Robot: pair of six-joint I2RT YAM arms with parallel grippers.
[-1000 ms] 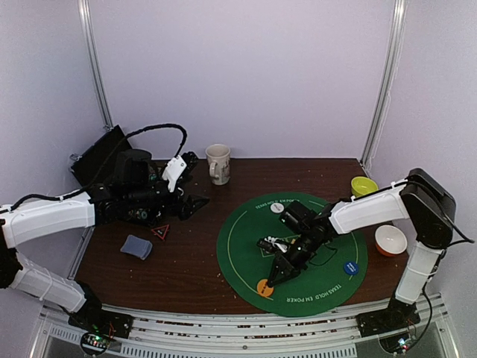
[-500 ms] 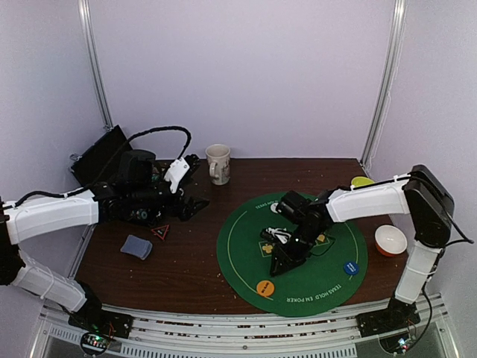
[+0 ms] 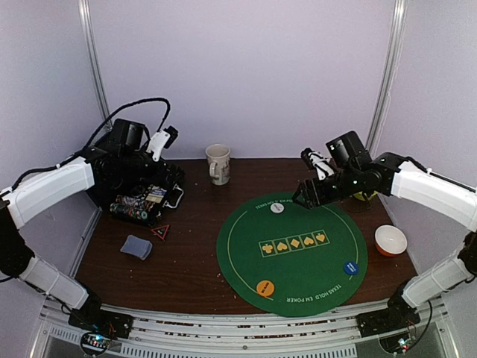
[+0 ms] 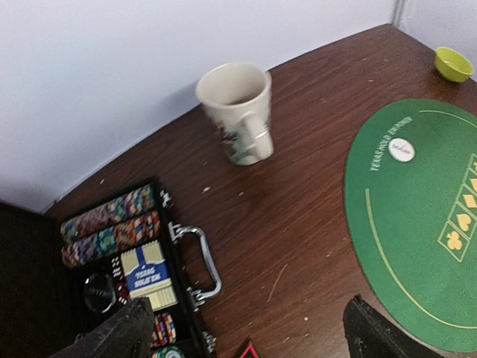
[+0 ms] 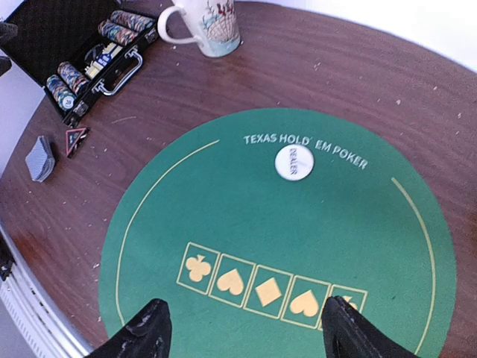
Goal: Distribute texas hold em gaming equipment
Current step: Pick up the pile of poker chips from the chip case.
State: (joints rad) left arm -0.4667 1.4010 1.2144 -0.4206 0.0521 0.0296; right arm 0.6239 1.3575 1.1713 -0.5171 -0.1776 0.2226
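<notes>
Overhead view of a dark wood table (image 3: 186,276) w/ a round green poker mat (image 3: 298,287) on its R half. Both arms were raised above the table, neither touching anything. The L gripper (image 4: 250,306) hung near the case at the L rear, fingers spread wide w/ nothing btwn them. The R gripper (image 5: 246,302) hung over the mat's far side, jaws likewise apart and empty. The equipment: an open black case (image 5: 45,30) at the L rear held rows of striped chips (image 4: 112,224) and a blue-and-white card box (image 4: 144,274). A grey-blue-backed card deck (image 3: 136,246) lay on bare wood in front of the case, just beside a small red triangle (image 3: 160,231). On the mat, a white dealer button (image 5: 291,162) sat near the far edge by the printed lettering. An orange disc (image 3: 264,287) sat near the front-L edge and a blue disc (image 3: 350,267) near the front-R edge. A beige mug (image 4: 237,112) stood upright at the rear, btwn case and mat. A white bowl (image 3: 390,240) sat just off the mat's R edge.
</notes>
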